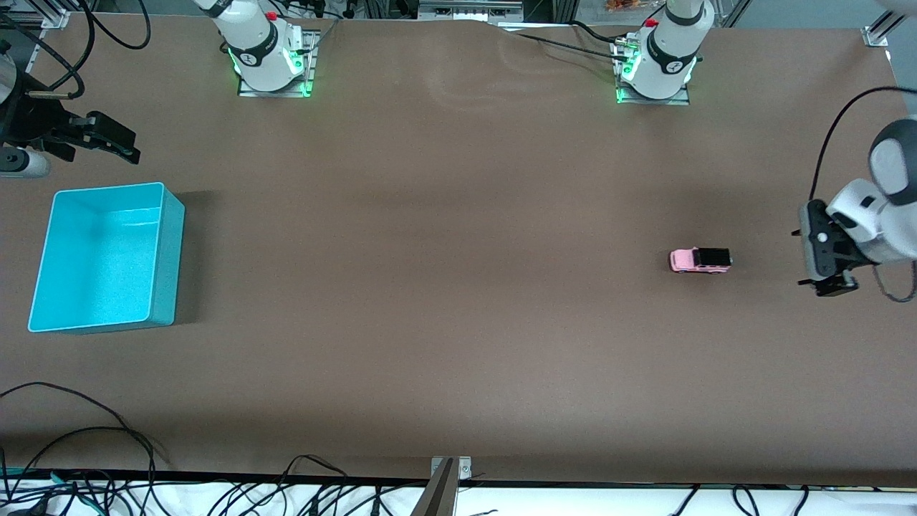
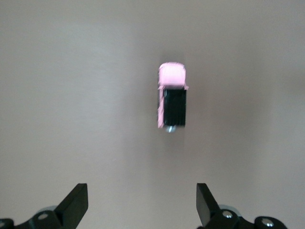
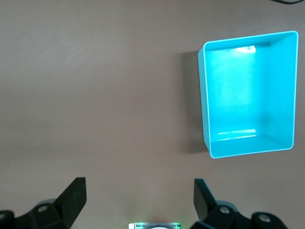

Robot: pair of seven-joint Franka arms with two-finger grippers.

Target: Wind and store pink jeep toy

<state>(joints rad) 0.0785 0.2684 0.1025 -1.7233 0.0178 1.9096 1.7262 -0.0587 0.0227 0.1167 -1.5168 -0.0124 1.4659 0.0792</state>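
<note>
Nothing done yet: pink jeep toy (image 1: 700,260) unwound on counter (image 1: 444,287), well apart from empty turquoise bin (image 1: 168,236); left gripper (image 1: 831,285) spread open near jeep, right gripper (image 1: 118,147) open, waiting near bin.

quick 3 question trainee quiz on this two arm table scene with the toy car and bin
1. True or false: the tiny boxy pink jeep toy with a black roof lies inside the turquoise plastic bin.
2. Which gripper is closer to the jeep? A) left gripper B) right gripper
3. Fill in: both grippers' fingers are ____.

Key
1. False; it sits on the brown table toward the left arm's end.
2. A
3. open
</note>
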